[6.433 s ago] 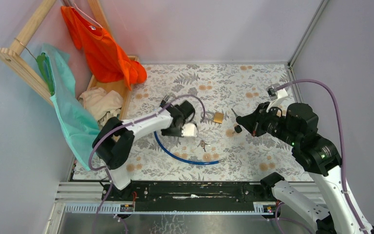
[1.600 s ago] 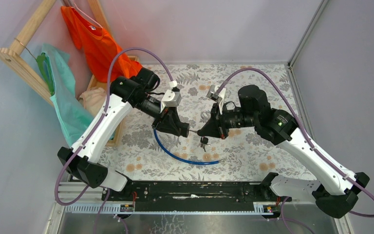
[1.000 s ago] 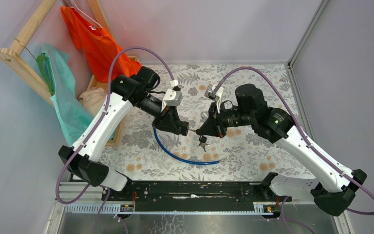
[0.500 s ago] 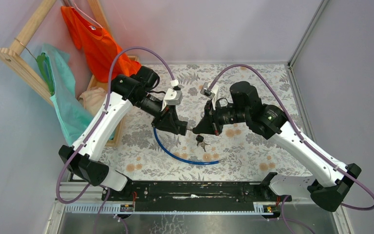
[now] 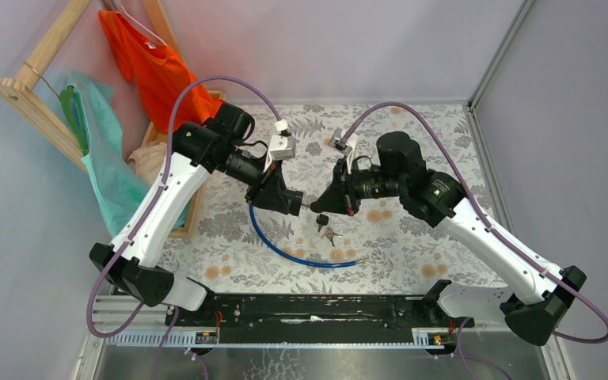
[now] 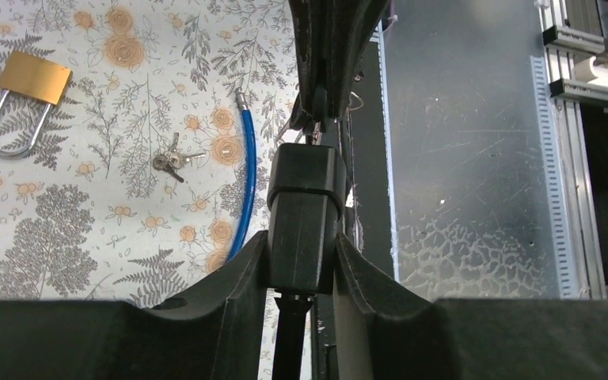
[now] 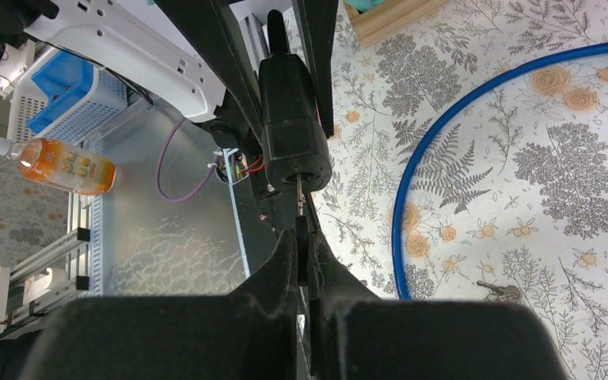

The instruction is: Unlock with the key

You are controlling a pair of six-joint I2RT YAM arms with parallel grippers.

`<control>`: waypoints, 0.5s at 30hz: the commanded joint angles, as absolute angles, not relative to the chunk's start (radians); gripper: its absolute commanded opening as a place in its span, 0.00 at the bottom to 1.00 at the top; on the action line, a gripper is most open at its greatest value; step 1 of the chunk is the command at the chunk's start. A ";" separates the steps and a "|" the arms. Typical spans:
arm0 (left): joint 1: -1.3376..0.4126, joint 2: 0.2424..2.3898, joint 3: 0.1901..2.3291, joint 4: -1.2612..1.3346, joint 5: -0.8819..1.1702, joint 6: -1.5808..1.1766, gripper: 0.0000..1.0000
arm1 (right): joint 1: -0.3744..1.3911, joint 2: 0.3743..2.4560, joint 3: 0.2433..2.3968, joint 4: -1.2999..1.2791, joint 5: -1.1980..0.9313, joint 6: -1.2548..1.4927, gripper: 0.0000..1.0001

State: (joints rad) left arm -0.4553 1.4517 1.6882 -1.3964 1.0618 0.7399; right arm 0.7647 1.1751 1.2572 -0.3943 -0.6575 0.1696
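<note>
Shows blue cable [image 6: 245,186] and silver keys [image 6: 172,161] lying toward tabletop's [image 5: 229,261] near edge. Clamps black lock [image 6: 305,182] in left gripper [image 6: 302,237] above tabletop centre. Pinches key [image 7: 299,198] in tight-closed right gripper [image 7: 301,237], blade tip at lock's end face.

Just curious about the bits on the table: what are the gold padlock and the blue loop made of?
Gold padlock: the body looks like brass, yellow with a dull sheen; its shackle is bright silver, probably steel. Blue loop: seemingly a cable in a smooth plastic or rubber sleeve, since it bends in a curve and ends in a greyish metal tip.
</note>
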 commanded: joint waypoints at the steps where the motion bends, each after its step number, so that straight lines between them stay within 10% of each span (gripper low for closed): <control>1: -0.502 1.410 1.726 -1.090 1.222 0.537 0.00 | 0.787 1.211 1.268 -0.083 -0.685 0.242 0.00; 15: -0.560 1.329 1.500 -0.507 1.216 0.038 0.00 | 0.820 1.198 1.273 -0.076 -0.692 0.238 0.00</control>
